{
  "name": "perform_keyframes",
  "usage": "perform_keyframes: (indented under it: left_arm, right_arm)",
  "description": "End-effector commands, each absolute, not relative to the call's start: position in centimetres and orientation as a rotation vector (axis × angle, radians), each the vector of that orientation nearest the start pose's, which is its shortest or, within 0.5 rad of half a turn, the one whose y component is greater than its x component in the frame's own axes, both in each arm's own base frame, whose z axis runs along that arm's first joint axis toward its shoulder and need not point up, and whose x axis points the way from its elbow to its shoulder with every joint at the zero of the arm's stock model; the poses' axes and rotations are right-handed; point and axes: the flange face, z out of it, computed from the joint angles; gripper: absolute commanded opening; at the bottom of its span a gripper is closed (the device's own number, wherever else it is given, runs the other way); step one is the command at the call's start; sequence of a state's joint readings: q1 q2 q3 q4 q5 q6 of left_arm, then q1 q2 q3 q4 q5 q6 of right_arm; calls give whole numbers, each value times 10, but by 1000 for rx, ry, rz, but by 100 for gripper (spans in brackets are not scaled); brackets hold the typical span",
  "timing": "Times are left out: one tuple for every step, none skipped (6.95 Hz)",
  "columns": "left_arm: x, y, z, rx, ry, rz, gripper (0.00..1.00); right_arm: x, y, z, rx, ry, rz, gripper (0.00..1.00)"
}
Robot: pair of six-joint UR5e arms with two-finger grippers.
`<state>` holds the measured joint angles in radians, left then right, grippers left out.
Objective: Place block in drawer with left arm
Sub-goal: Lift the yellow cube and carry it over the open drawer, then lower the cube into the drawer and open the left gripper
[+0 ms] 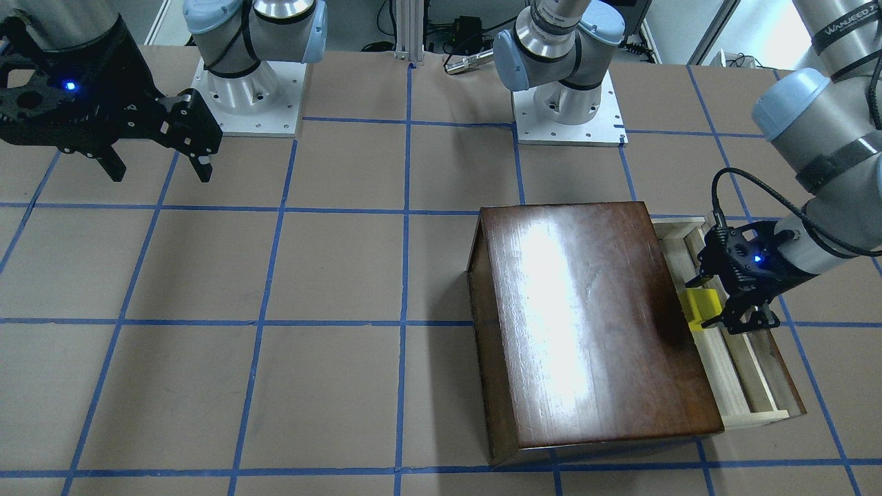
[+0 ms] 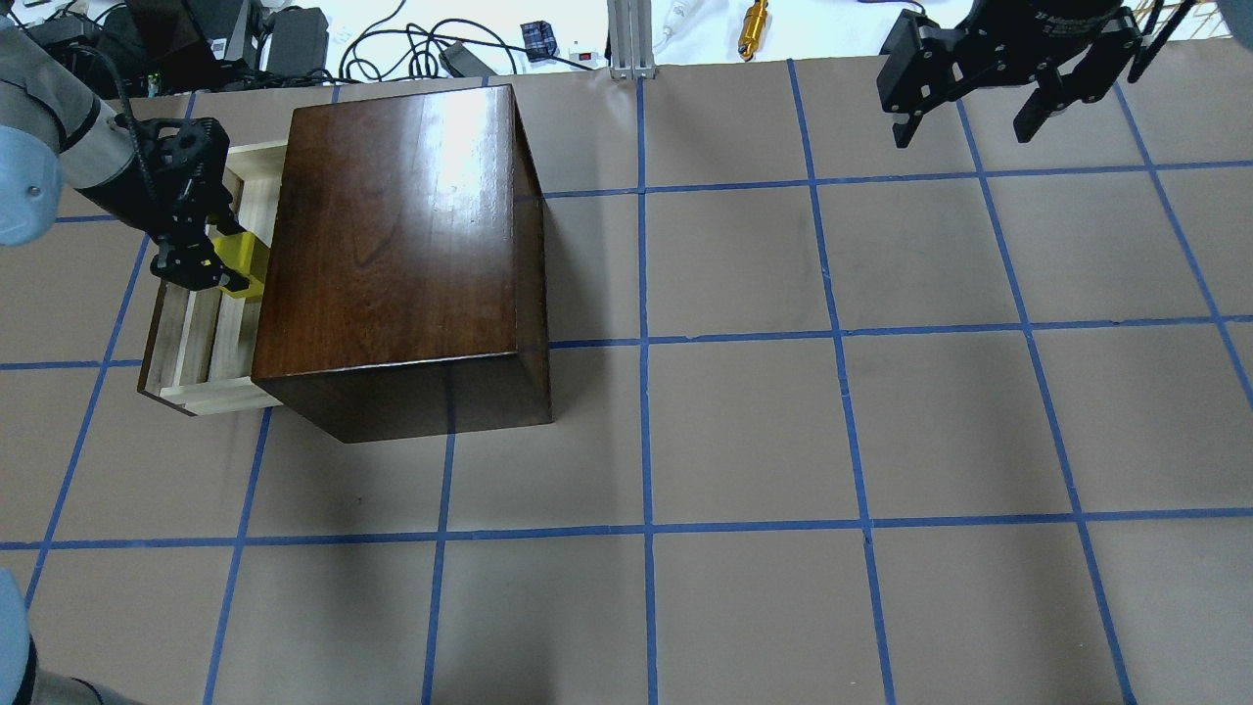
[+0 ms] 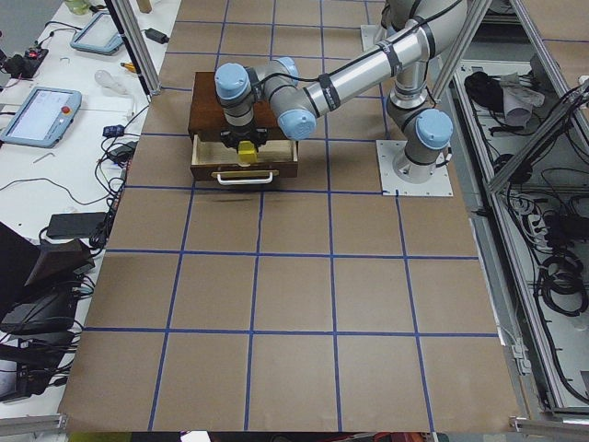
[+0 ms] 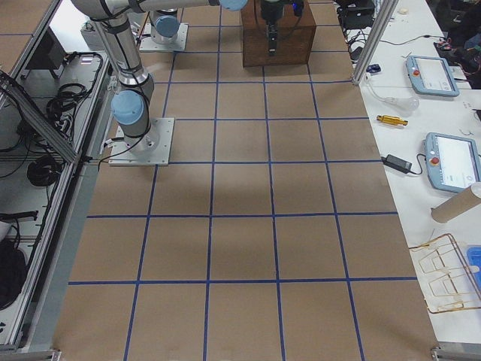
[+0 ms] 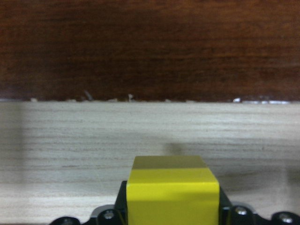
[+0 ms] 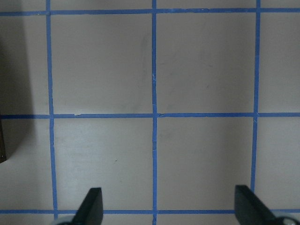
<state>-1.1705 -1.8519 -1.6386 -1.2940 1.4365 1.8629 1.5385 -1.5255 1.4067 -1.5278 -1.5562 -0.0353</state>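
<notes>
Currently left gripper (image 1: 710,306) jaws are opening around the yellow block (image 2: 238,257) over the open drawer (image 1: 747,386). Right gripper (image 2: 959,135) jaws are spread apart above the surface (image 1: 344,275). Black band (image 1: 844,34) on left arm (image 1: 820,138) reads "WANEED", rest unreadable.

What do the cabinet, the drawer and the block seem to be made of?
The cabinet: wood, dark brown, glossy varnish; grain and a bright glare show on top.
The drawer: pale unfinished wood, matte, with visible grain.
The block: bright yellow, smooth plain faces, probably plastic, perhaps painted wood.
</notes>
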Motion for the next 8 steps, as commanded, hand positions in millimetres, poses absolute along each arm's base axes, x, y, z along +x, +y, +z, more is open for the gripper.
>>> perform_keyframes:
  left_arm:
    - [92, -590, 331, 2168, 2429, -139, 81]
    - [92, -590, 343, 2157, 2413, -148, 81]
    - [90, -587, 362, 2130, 2396, -174, 81]
    - [87, -588, 393, 1982, 2470, -189, 80]
    - [81, -580, 418, 1746, 2658, -158, 81]
    - [61, -573, 441, 1563, 2745, -144, 81]
    - [34, -564, 449, 1421, 2834, -74, 81]
    - [14, -560, 457, 1298, 2869, -64, 81]
  right_arm:
    - [117, -520, 542, -3, 3127, -121, 100]
    - [118, -520, 541, -6, 3127, -118, 100]
    - [118, -519, 542, -6, 3127, -121, 100]
    - [118, -520, 541, -6, 3127, -118, 100]
    - [118, -520, 541, -6, 3128, -118, 100]
    - [117, -520, 541, -3, 3127, -118, 100]
    - [118, -520, 541, -6, 3127, -118, 100]
    - [118, -519, 542, -6, 3127, -121, 100]
